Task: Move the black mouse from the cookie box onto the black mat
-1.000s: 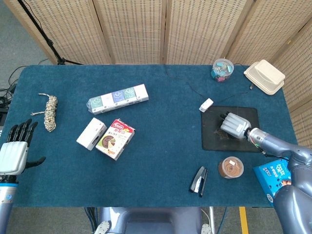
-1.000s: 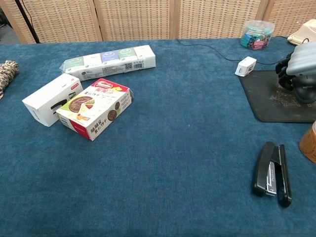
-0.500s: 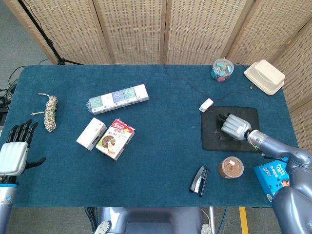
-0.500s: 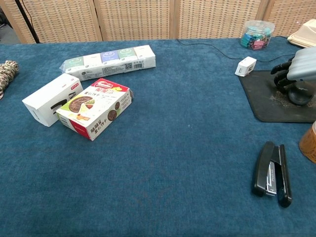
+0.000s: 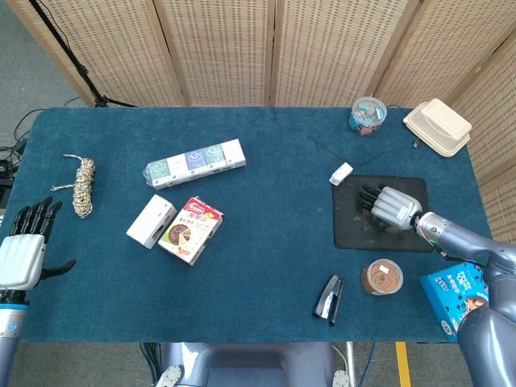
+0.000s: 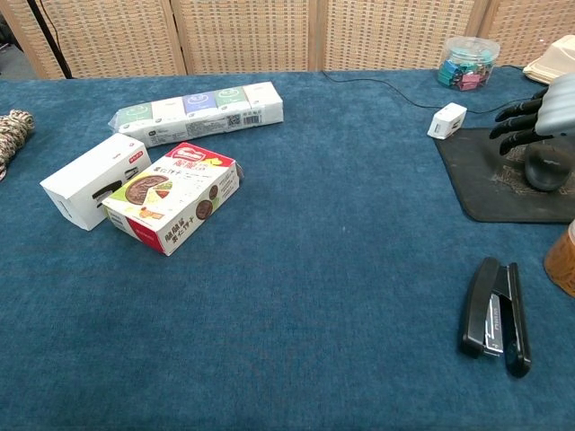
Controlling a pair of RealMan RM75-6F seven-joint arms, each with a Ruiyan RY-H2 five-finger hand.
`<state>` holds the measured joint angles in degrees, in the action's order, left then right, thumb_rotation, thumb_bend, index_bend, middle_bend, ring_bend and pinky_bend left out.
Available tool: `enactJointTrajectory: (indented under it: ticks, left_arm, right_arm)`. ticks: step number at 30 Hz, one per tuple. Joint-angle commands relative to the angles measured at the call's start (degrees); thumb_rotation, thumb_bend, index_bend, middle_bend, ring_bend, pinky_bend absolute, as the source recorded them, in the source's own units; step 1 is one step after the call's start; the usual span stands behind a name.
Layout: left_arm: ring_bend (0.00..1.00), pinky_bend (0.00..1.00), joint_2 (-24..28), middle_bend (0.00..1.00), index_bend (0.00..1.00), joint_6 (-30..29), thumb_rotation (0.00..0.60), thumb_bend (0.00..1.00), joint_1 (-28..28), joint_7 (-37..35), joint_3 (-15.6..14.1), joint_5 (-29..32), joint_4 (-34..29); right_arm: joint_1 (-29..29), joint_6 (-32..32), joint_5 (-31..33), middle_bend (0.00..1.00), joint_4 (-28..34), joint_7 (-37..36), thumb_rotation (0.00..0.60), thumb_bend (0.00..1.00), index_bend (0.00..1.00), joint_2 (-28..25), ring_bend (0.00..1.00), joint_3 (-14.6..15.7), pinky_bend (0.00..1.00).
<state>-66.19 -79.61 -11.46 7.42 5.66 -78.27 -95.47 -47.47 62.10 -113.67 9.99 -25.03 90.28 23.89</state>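
Observation:
The black mouse (image 6: 548, 167) lies on the black mat (image 6: 485, 193) at the table's right, free of any grip. My right hand (image 6: 523, 119) hovers just above and behind it, fingers spread and holding nothing. In the head view that hand (image 5: 393, 205) sits over the mat (image 5: 353, 230) and hides most of the mouse. The cookie box (image 5: 191, 230) (image 6: 171, 206) rests left of centre with nothing on it. My left hand (image 5: 22, 246) stays at the table's left edge, fingers straight and empty.
A black stapler (image 6: 492, 314) and a brown cup (image 5: 384, 276) lie in front of the mat. A white adapter (image 6: 447, 119) with its cable sits at the mat's far left corner. A white box (image 5: 151, 221), tissue packs (image 5: 195, 163) and a rope (image 5: 83, 185) are further left.
My right hand has let go of the mouse, spread its fingers and risen off it. The mouse stays on the mat. The left hand has not moved.

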Motion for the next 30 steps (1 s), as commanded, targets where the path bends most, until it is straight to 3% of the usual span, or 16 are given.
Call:
enactJointTrajectory:
  ticks: [1, 5, 9, 13, 18, 22, 26, 30]
  left_arm:
    - [0.00, 0.00, 0.4, 0.00, 0.00, -0.1, 0.600, 0.05, 0.1, -0.5, -0.3, -0.6, -0.3]
    - [0.00, 0.00, 1.1, 0.00, 0.00, -0.5, 0.600, 0.05, 0.5, -1.8, -0.8, -1.8, -0.7]
    - [0.00, 0.00, 2.3, 0.00, 0.00, -1.4, 0.600, 0.05, 1.2, -3.6, -1.4, -3.3, -1.1]
    - [0.00, 0.00, 5.1, 0.00, 0.00, -1.1, 0.600, 0.05, 1.8, -4.0, -3.5, -6.0, -1.9]
    - [0.00, 0.00, 6.5, 0.00, 0.00, -3.4, 0.600, 0.05, 3.2, -4.6, -4.4, -8.2, -2.7]
    - [0.00, 0.00, 6.8, 0.00, 0.00, -5.3, 0.600, 0.05, 4.6, -4.6, -5.0, -9.0, -3.0]
    - [0.00, 0.00, 7.5, 0.00, 0.00, -6.2, 0.600, 0.05, 5.4, -5.2, -5.2, -9.2, -3.4]
    - [0.00, 0.00, 7.8, 0.00, 0.00, -5.9, 0.600, 0.05, 5.6, -3.7, -5.2, -8.5, -4.0]
  right_arm:
    - [0.4, 3.8, 1.1, 0.06, 1.6, 1.7, 0.600, 0.11, 0.14, -2.8, 0.00, -1.3, 0.28]
    - [1.1, 8.1, 4.0, 0.05, 5.6, 2.6, 0.600, 0.11, 0.12, -6.1, 0.00, -4.3, 0.25]
    - [2.7, 12.6, 7.7, 0.01, 13.7, 4.8, 0.600, 0.08, 0.07, -10.8, 0.00, -8.1, 0.12]
    - [6.3, 14.3, 12.5, 0.00, 31.9, 11.8, 0.600, 0.00, 0.01, -19.6, 0.00, -11.5, 0.00]
    - [11.4, 9.6, 23.7, 0.00, 61.9, 19.8, 0.600, 0.00, 0.00, -32.5, 0.00, -14.1, 0.00]
    - [16.2, 9.9, 31.6, 0.00, 77.9, 23.6, 0.600, 0.00, 0.00, -38.8, 0.00, -15.4, 0.00]
    - [22.6, 15.5, 34.4, 0.00, 84.7, 24.5, 0.600, 0.00, 0.00, -40.2, 0.00, -15.5, 0.00]
    - [27.8, 20.1, 34.1, 0.00, 87.1, 22.5, 0.600, 0.00, 0.00, -40.1, 0.00, -15.3, 0.00]
